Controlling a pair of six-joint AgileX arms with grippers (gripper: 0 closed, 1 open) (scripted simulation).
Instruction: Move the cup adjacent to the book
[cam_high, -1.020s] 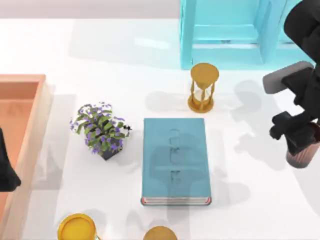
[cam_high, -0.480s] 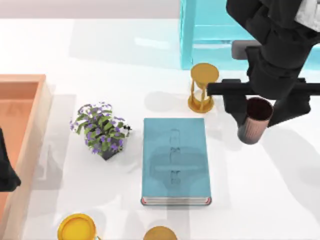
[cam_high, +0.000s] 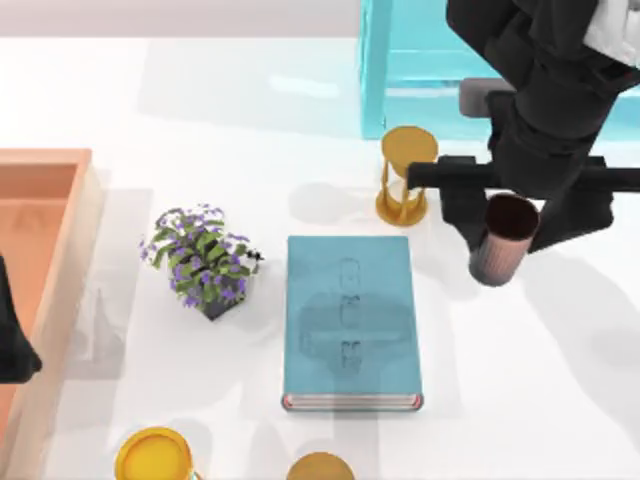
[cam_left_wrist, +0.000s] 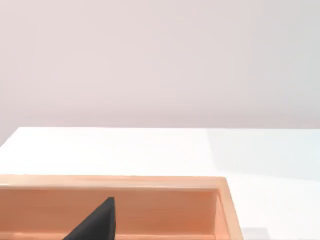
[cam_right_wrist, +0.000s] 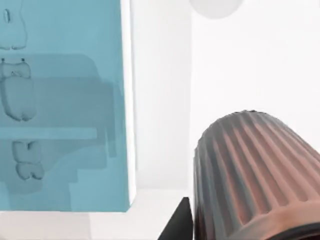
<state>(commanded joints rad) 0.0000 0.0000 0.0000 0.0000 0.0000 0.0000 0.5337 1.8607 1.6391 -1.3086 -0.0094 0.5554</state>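
Note:
The cup (cam_high: 503, 241), a small ribbed pinkish-copper tumbler with a dark inside, hangs above the table to the right of the book. My right gripper (cam_high: 512, 212) is shut on the cup, its dark fingers on either side of the rim. The book (cam_high: 349, 319), a large teal-blue hardcover with white page edges, lies flat in the middle of the table. In the right wrist view the cup (cam_right_wrist: 255, 172) looms close, with the book (cam_right_wrist: 62, 105) beyond a strip of white table. My left arm (cam_high: 12, 340) stays parked at the left edge.
A golden hourglass (cam_high: 406, 174) stands just behind the book, close to the cup. A potted purple-flowered plant (cam_high: 203, 258) is left of the book. A wooden tray (cam_high: 62, 270) lies at the left, a cyan rack (cam_high: 450, 70) at the back, a yellow bowl (cam_high: 153, 455) at the front.
My right gripper lifted the cup from the right edge and carried it left toward the book. Over the last half second it shifted only slightly.

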